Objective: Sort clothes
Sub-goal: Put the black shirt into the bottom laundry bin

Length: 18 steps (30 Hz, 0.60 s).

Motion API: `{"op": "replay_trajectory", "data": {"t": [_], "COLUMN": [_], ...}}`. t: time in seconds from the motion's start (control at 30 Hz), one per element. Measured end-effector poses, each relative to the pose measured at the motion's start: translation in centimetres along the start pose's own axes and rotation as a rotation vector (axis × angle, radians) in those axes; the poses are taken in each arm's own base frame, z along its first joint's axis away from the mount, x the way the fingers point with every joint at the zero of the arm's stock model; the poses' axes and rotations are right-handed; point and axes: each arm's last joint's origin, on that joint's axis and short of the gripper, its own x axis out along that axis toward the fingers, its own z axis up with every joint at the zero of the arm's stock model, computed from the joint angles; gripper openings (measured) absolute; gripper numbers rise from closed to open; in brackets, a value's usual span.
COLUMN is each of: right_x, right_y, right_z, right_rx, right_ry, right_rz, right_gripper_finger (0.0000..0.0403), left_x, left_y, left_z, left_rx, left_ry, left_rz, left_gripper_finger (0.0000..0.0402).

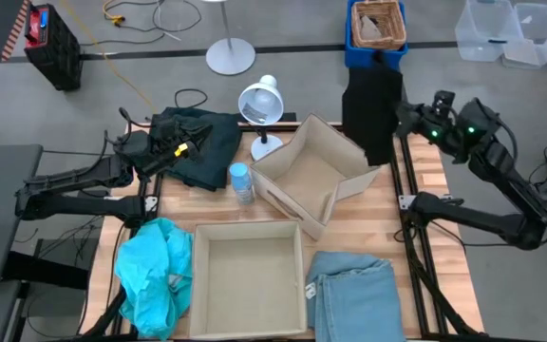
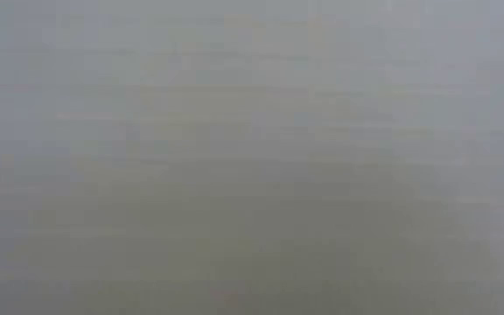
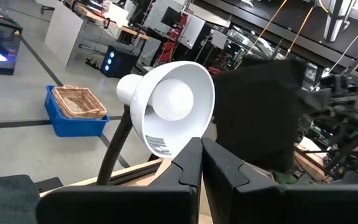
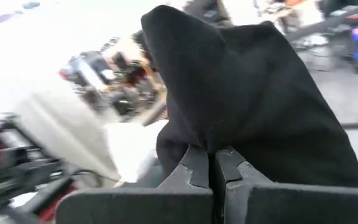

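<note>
One claw busy here. From the high view, my right claw [image 1: 405, 116] dangles the black garment [image 1: 369, 109] over the bench's [image 1: 440, 180] far edge beside the tilted beige box [image 1: 313, 176]; release there and it could miss. The low view shows nothing. In the left wrist view, my left claw [image 3: 201, 163] is pinched empty near the lamp [image 3: 166, 106]; it could bump it. In the right wrist view, the fingers [image 4: 194, 165] are clamped on fabric; a thin pinch might slip.
</note>
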Motion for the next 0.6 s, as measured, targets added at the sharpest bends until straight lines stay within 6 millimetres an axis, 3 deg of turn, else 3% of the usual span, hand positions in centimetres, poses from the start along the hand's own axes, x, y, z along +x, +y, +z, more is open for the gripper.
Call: {"op": "replay_trajectory", "data": {"t": [0.43, 0.6], "right_x": [-1.0, -0.8], "right_y": [4.9, 6.7], "right_z": [0.8, 0.2], "right_rx": [-0.037, -0.004], "right_ry": [-0.114, -0.083], "right_rz": [0.486, 0.611], "right_gripper_finger": [0.0, 0.0], "left_x": [0.0, 0.0], "left_y": [0.1, 0.1], "left_z": [-0.2, -0.2], "left_rx": [0.007, 0.009], "left_ry": [0.015, 0.02], "left_rz": [0.008, 0.01], "left_gripper_finger": [0.0008, 0.0008]}}
